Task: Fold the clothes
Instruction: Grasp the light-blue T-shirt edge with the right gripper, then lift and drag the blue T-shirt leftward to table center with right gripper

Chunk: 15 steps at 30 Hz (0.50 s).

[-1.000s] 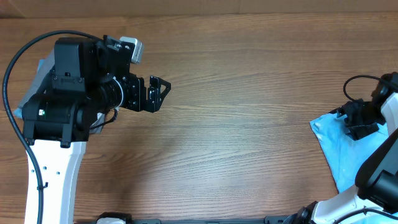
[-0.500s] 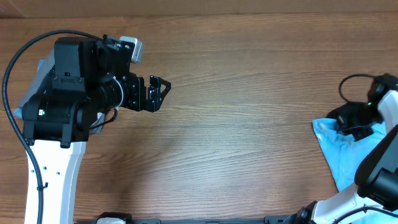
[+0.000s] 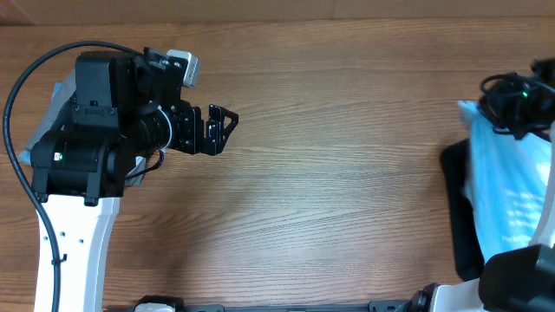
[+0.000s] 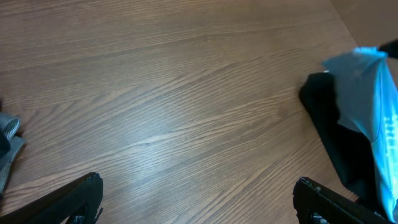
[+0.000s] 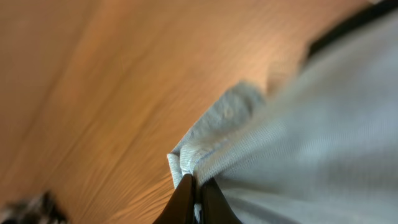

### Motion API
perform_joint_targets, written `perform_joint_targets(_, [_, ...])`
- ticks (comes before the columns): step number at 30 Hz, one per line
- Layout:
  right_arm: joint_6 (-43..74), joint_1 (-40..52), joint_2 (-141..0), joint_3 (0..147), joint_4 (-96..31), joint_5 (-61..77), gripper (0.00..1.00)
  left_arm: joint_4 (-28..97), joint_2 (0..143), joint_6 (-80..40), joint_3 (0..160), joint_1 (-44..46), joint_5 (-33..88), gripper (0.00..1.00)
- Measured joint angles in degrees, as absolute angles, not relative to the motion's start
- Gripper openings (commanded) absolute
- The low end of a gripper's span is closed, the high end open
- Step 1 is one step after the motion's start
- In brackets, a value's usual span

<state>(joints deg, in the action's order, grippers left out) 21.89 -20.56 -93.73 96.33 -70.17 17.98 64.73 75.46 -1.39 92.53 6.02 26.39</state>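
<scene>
Right wrist view only: right gripper (image 5: 195, 186) clamped on light blue shirt (image 5: 311, 112) hem; overhead: left gripper (image 3: 227, 128) wide, empty.

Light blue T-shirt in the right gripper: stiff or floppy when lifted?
Likely floppy: the light blue T-shirt hangs bunched from the pinch of the right gripper. Probably light, since a small edge pinch seems to lift it. It may drag the black garment beneath.

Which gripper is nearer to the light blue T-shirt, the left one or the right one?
Right. The right gripper is shut on an edge of the light blue T-shirt; the left gripper hangs open far off on the opposite side.
</scene>
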Motion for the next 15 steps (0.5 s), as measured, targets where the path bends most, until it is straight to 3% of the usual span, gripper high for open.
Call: perform_joint_targets(15, [20.58,14.11,-93.14,99.33,-63.33,24.91,0.04,64.69,75.46,-1.39,92.53,6.02,26.39,1.0])
